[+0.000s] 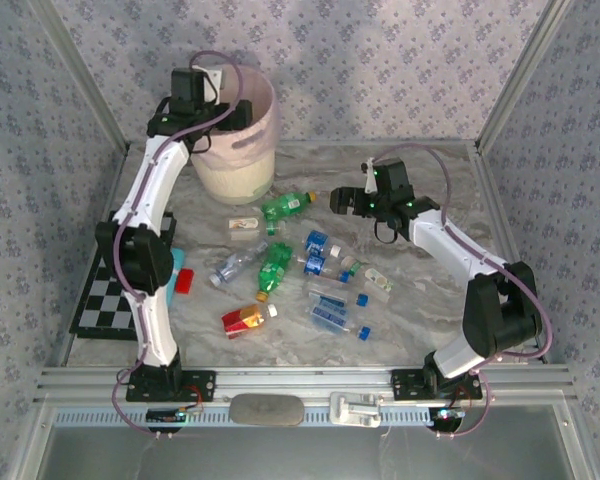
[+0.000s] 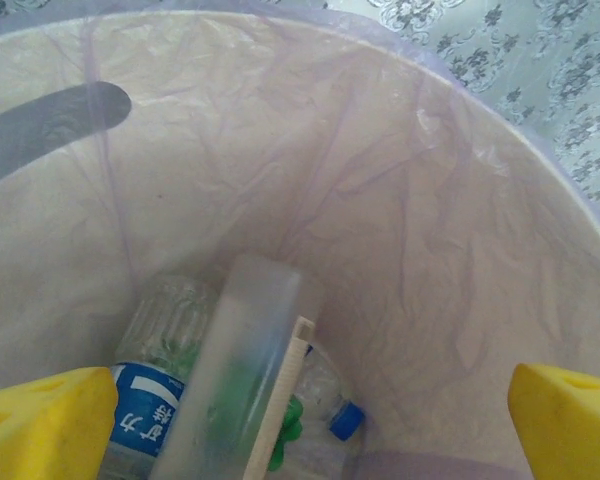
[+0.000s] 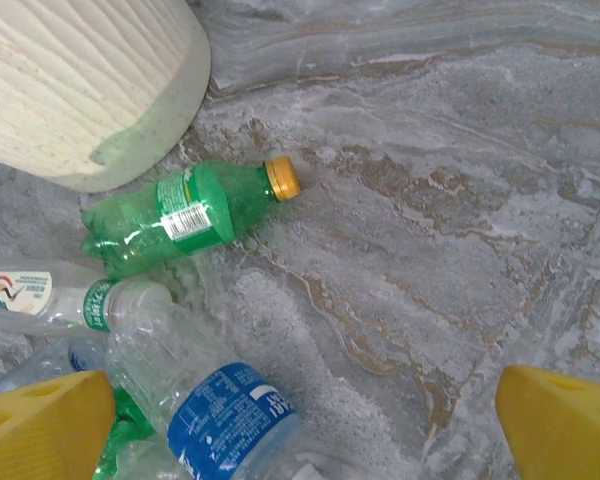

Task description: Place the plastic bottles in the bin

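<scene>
At the far left corner of the marbled table (image 1: 435, 300), the bin (image 1: 236, 178) stands upright. The left gripper (image 2: 307, 418) hangs over its mouth, jaws spread wide and holding nothing. Inside the lined bin, the left wrist view shows a clear bottle with a blue label (image 2: 145, 420), a small blue-capped bottle (image 2: 347, 418) and a frosted translucent container (image 2: 235, 370) lying aslant across them; what kind of container it is cannot be told.

The right gripper (image 3: 302, 422) hovers above the table's centre, jaws likewise wide apart and empty. Below it lie a green bottle with an orange cap (image 3: 170, 215), just beside the bin's base, and a clear blue-labelled bottle (image 3: 215, 400).

In the top view, the remaining plastic bottles are scattered across the middle of the table. Among them are a second green bottle (image 1: 273, 268) and a red-and-yellow bottle (image 1: 245, 318) nearer the arms. A red block (image 1: 185, 280) rests beside the left arm, next to a checkerboard (image 1: 100, 300).
</scene>
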